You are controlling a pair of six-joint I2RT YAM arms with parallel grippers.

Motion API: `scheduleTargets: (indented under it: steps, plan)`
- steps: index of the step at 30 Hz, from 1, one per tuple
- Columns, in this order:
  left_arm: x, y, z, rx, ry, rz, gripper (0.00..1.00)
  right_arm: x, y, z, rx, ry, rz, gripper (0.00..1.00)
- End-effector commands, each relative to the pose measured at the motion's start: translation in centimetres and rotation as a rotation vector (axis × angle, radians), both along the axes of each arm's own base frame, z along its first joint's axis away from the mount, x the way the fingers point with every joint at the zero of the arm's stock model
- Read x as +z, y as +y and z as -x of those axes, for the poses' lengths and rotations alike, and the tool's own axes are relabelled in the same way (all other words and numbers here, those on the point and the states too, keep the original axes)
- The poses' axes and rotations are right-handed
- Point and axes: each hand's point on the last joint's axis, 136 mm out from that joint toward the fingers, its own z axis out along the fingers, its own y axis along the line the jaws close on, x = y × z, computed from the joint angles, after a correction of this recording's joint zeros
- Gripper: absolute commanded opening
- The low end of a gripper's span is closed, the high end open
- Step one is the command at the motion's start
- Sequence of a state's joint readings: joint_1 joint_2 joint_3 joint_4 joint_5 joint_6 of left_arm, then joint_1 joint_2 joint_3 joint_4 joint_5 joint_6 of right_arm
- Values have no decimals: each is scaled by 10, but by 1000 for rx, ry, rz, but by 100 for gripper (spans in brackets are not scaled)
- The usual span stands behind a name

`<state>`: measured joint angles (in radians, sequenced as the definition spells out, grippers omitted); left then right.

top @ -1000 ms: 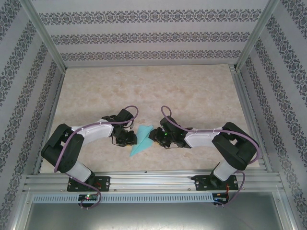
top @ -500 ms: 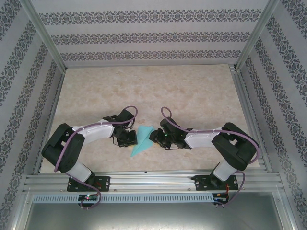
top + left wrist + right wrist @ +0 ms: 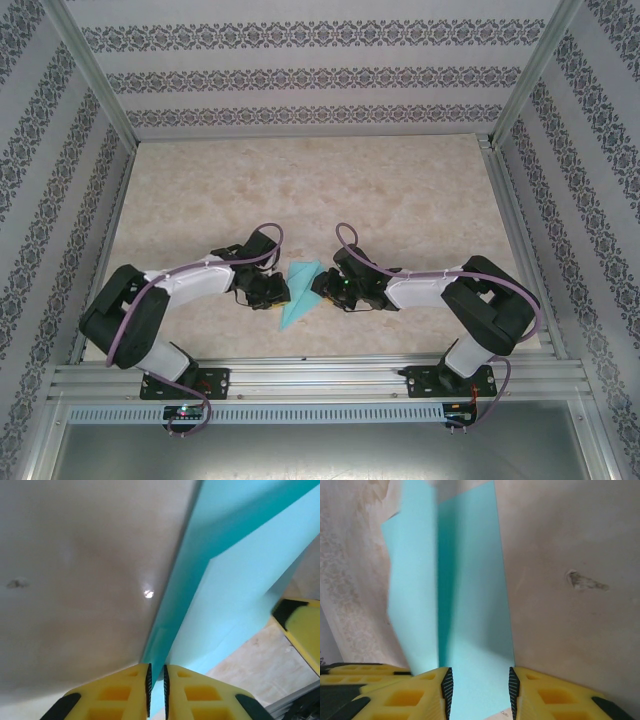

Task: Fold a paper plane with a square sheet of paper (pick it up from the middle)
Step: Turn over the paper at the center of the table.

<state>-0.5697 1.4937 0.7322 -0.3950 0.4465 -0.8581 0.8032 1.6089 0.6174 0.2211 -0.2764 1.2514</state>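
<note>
Top external view placed the paper plane (image 3: 299, 293) between the two arms, low over the table (image 3: 400, 190). Left gripper (image 3: 156, 672) was pinched almost shut on its folded edge, evidently to steady the crease; right gripper (image 3: 481, 677) stood partly open astride the wing.

The left gripper (image 3: 277, 293) and right gripper (image 3: 320, 287) hem the paper plane (image 3: 298, 290); far table (image 3: 300, 180) open.
</note>
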Motion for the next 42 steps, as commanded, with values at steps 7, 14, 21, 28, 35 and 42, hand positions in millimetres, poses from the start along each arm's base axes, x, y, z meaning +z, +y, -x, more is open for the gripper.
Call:
scheduleTargets:
  steps: [7,14,21,28,35,42]
  plan:
    - [32,10,-22,-52,-169,-89,22,6,-2,-2,-21,-29,7,37]
    - [34,-19,-37,-136,-205,8,19,5,-8,-2,-54,-35,28,38]
    - [13,-23,-42,-161,-179,-3,17,4,-8,-1,-54,-31,35,40]
    - [-15,-3,-36,-160,-132,-124,14,2,-3,-2,-49,-19,32,41]
    - [-31,-1,-29,-166,-90,-135,13,-5,-3,0,-63,13,56,41]
    - [-34,1,-26,-163,-78,-136,13,-9,2,2,-71,25,37,39]
